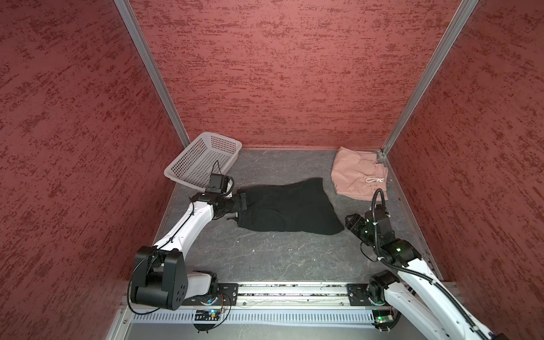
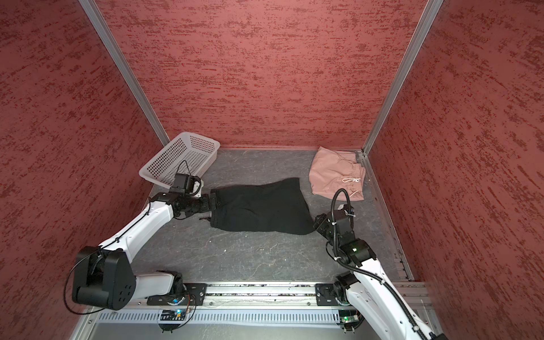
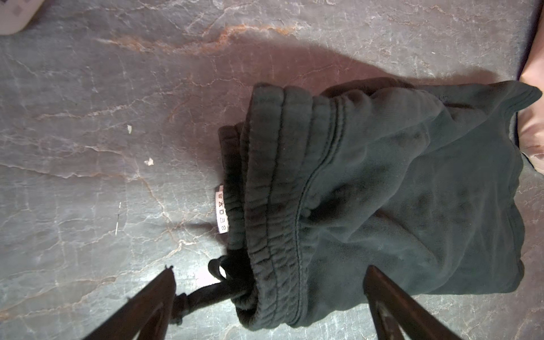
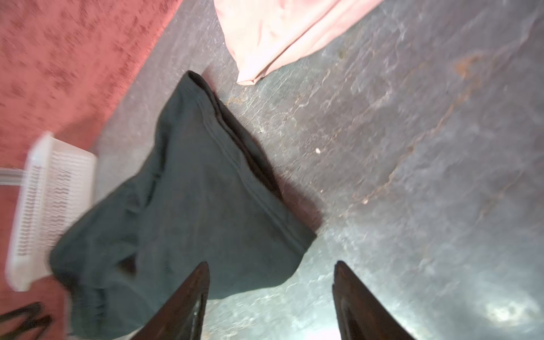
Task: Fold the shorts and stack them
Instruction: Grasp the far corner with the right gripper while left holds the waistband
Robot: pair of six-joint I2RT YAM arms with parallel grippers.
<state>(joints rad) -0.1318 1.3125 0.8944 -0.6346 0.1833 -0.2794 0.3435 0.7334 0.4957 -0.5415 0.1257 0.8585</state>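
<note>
The black shorts [image 1: 288, 206] lie folded flat at mid-table in both top views [image 2: 262, 206], waistband toward the left arm. My left gripper [image 1: 240, 203] is open, its jaws straddling the elastic waistband [image 3: 273, 235] near the black drawstring [image 3: 203, 291] without closing on it. My right gripper [image 1: 350, 222] hangs open just off the shorts' right corner [image 4: 294, 244], nothing between its fingers [image 4: 203, 282]. The dusty-pink shorts [image 1: 357, 175] sit folded at the back right corner, pale drawstring on top.
A white perforated basket [image 1: 184, 154] leans tilted against the back left wall, just behind the left wrist. Red textured walls enclose the grey stone-patterned table [image 1: 265, 253]. The arms' rail [image 1: 294, 290] runs along the front edge.
</note>
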